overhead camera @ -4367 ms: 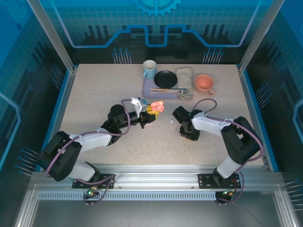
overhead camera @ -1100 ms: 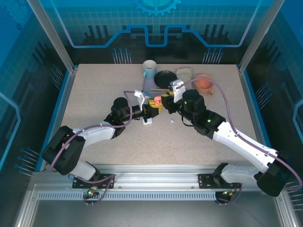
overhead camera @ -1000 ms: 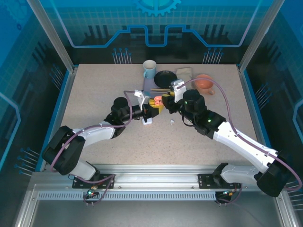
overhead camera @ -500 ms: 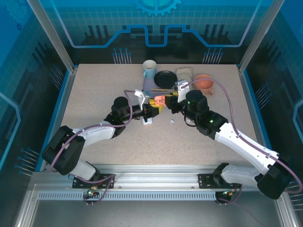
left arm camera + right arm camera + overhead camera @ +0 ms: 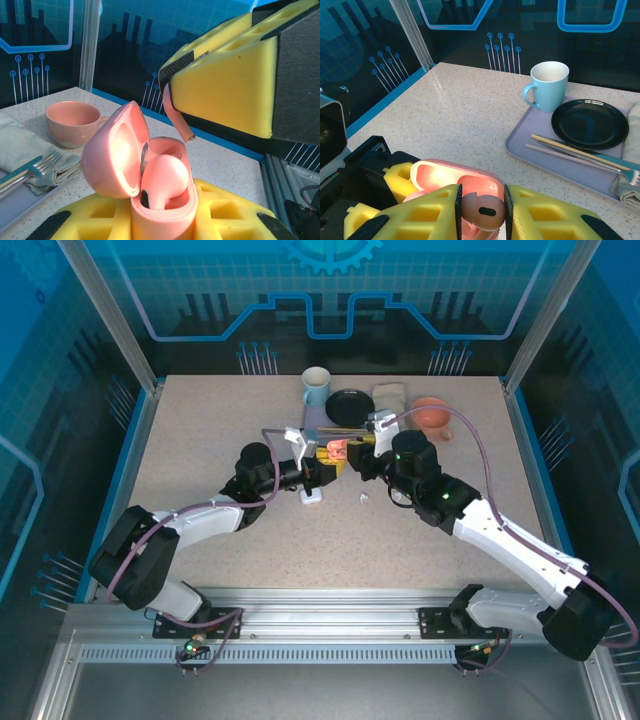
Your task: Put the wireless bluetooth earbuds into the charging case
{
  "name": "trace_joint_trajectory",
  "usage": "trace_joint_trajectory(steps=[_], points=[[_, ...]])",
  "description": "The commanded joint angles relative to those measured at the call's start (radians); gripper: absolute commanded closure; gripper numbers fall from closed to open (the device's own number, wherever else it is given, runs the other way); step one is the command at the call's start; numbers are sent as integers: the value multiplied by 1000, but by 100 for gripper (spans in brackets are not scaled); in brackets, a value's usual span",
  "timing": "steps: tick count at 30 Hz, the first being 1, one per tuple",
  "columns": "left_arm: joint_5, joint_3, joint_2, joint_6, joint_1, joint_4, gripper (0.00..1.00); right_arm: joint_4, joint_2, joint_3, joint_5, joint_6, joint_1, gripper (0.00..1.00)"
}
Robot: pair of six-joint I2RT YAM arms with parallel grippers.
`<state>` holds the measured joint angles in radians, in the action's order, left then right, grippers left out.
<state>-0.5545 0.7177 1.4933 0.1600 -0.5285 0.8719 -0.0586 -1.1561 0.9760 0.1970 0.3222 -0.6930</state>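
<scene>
In the left wrist view the salmon-pink charging case (image 5: 160, 212) stands upright with its lid (image 5: 112, 150) swung open. My left gripper (image 5: 162, 222) is shut on the case's base, and one pink earbud (image 5: 165, 180) sits in a socket. A second pink earbud (image 5: 485, 211) is pinched in my right gripper (image 5: 481, 214), right above the open case (image 5: 445, 175). Its stem (image 5: 177, 117) hangs just over the free socket without touching. From above, both grippers (image 5: 325, 468) (image 5: 362, 453) meet at the case (image 5: 337, 450).
A white case (image 5: 313, 497) and a white earbud (image 5: 364, 499) lie on the table in front of the grippers. Behind them a lilac tray (image 5: 540, 147) carries a blue mug (image 5: 547, 85), black plate (image 5: 590, 122) and chopsticks. A pink cup (image 5: 432, 416) stands to its right.
The right arm has come up from the table at the right and over to the case held by the left gripper. In the last second it only edged slightly right.
</scene>
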Motion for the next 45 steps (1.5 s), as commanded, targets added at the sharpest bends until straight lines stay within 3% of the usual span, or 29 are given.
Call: trace_joint_trajectory(steps=[1, 25, 45], points=[[-12, 32, 9, 17, -8, 18, 100, 40, -10, -8, -13, 12, 9, 73], [9, 43, 17, 30, -8, 44, 100, 34, -12, -34, -18, -14, -3, 74], [28, 49, 21, 37, -8, 79, 100, 13, -3, -48, 59, -55, -59, 74]])
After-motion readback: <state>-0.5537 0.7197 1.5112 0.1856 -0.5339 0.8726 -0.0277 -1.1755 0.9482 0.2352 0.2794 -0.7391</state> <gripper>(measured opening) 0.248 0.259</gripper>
